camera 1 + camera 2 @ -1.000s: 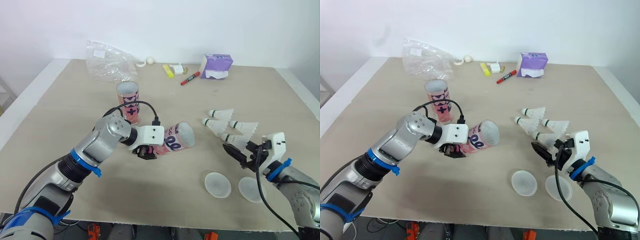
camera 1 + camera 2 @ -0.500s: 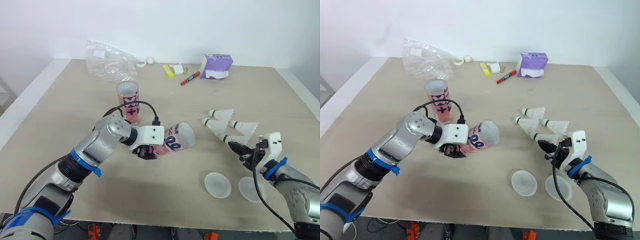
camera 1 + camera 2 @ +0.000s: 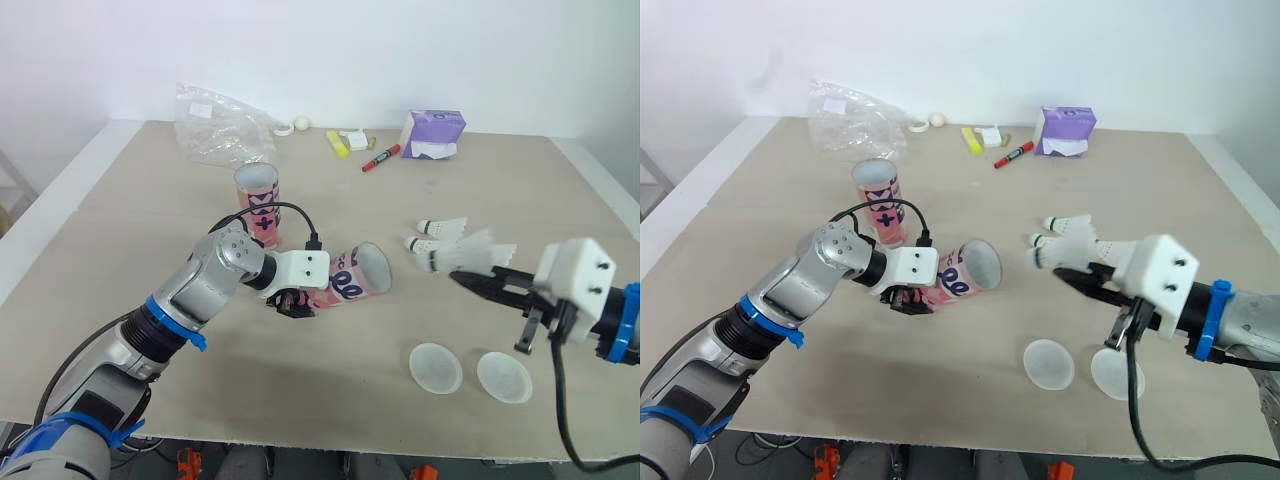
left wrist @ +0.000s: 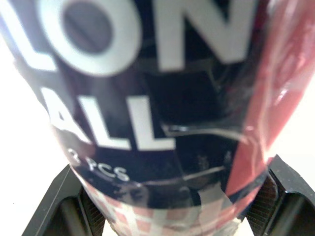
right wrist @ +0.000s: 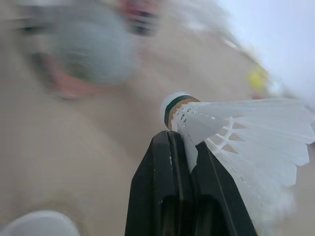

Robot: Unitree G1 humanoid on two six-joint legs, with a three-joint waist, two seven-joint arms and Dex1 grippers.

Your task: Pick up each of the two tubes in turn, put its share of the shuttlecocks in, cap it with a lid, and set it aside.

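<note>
My left gripper [image 3: 296,301] is shut on a pink printed tube [image 3: 347,279], held tilted just above the table with its open mouth facing right. In the left wrist view the tube [image 4: 157,98] sits between both black fingers [image 4: 66,199]. A second pink tube [image 3: 257,201] stands upright behind it. My right gripper [image 3: 463,277] is shut on the feather skirt of a white shuttlecock [image 3: 462,257], raised above the table to the right of the tilted tube, with its cork pointing at the tube. The shuttlecock [image 5: 236,132] is pinched at the fingertips. Three more shuttlecocks [image 3: 441,228] lie behind. Two round translucent lids [image 3: 435,368] [image 3: 503,377] lie near the front edge.
A crumpled clear plastic bag [image 3: 215,125] lies at the back left. Along the back of the table [image 3: 120,240] are a purple tissue pack [image 3: 433,132], a red marker [image 3: 380,157], a yellow highlighter [image 3: 336,142] and a small white ball [image 3: 301,121].
My right gripper has shut on a shuttlecock and lifted it off the table, moving up and left toward the tilted tube. The left arm and its tube have stayed put.
</note>
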